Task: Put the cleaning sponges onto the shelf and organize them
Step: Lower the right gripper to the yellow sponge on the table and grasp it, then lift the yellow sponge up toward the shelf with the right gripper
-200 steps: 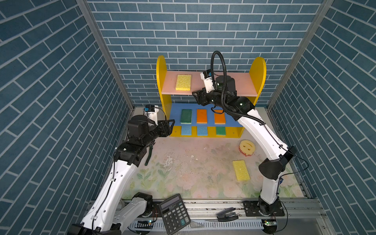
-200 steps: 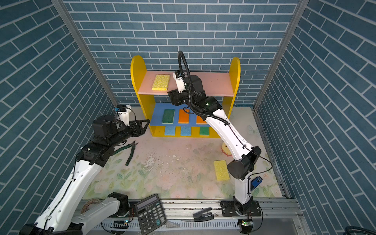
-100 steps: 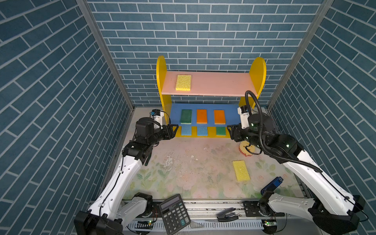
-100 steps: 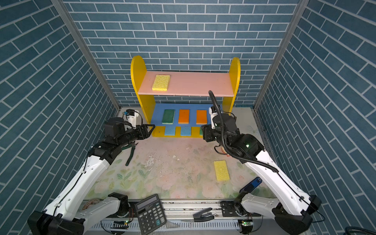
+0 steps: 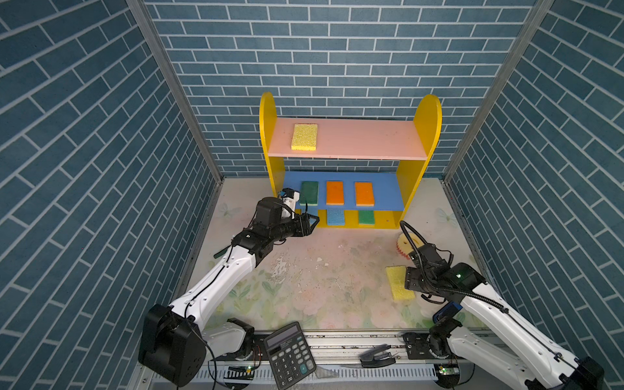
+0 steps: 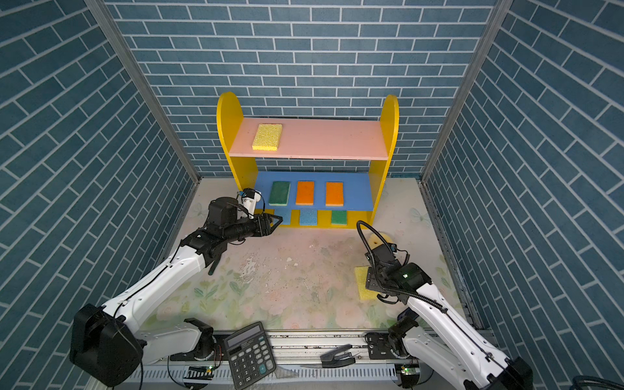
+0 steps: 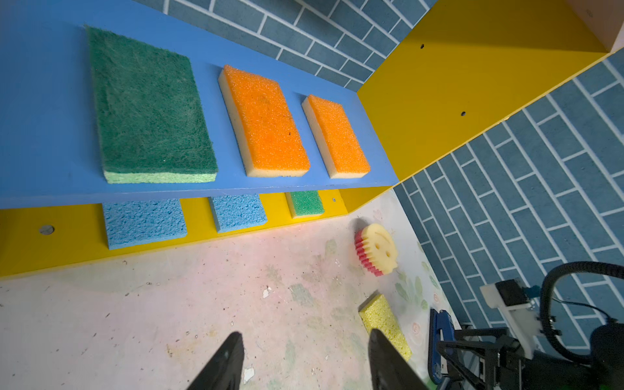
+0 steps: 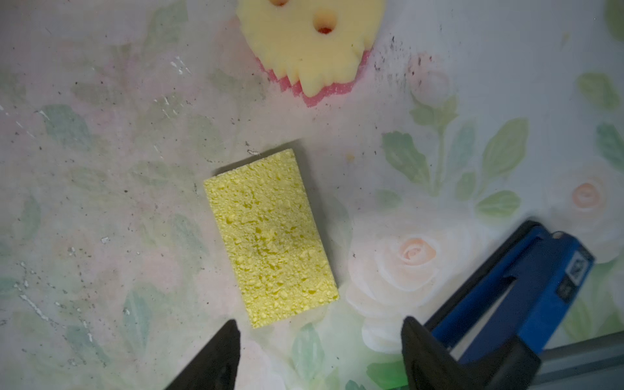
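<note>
Two are lying off the shelf (image 5: 354, 141): yellow sponge (image 5: 398, 287) at four o'clock on the table (image 5: 304, 270), smiley sponge (image 5: 401, 244) at three. Right gripper (image 8: 320, 324) is hovering above the yellow sponge, jaws wide and empty, seemingly aligning a pick; left gripper (image 7: 305, 334) is idling, spread, empty.

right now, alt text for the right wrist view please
A yellow rectangular sponge lies flat on the floral mat, just ahead of the open, empty right end effector. Beyond it sits a round yellow-and-pink smiley sponge, partly out of frame.
</note>
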`<action>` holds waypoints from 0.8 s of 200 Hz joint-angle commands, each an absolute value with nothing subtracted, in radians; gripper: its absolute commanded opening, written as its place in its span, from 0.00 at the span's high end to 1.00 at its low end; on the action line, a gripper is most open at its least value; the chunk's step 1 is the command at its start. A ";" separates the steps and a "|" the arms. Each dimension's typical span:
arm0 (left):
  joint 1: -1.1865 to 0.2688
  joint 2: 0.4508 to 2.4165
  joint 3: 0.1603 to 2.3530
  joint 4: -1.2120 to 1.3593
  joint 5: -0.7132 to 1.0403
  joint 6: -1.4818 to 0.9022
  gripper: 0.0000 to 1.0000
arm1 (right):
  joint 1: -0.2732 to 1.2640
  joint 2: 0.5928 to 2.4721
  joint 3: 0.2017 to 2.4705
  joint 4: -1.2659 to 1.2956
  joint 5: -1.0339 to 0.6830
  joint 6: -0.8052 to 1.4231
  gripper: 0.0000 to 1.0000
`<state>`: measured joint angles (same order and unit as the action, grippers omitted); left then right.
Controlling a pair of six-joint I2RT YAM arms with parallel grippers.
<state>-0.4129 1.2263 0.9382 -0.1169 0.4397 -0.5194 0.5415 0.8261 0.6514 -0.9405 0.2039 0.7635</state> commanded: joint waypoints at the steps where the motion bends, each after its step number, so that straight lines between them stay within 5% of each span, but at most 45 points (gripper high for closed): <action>1: -0.417 1.222 0.944 -0.075 0.437 -0.547 0.40 | 0.476 0.867 0.560 -0.716 0.047 0.775 0.30; 69: -0.417 1.244 0.928 -0.086 0.426 -0.538 0.40 | 0.362 1.023 0.401 -0.429 -0.113 0.784 0.38; 117: -0.417 1.305 0.937 -0.030 0.457 -0.577 0.40 | 0.372 1.075 0.362 -0.204 -0.201 0.876 0.71; 160: -0.418 1.305 0.955 -0.056 0.433 -0.557 0.40 | 0.496 1.211 0.551 -0.231 -0.160 0.777 0.93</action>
<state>-0.4129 1.3075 0.9371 -0.0608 0.4412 -0.5678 0.4267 1.1416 0.4328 -0.2607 -0.1570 0.8211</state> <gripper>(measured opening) 0.599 0.097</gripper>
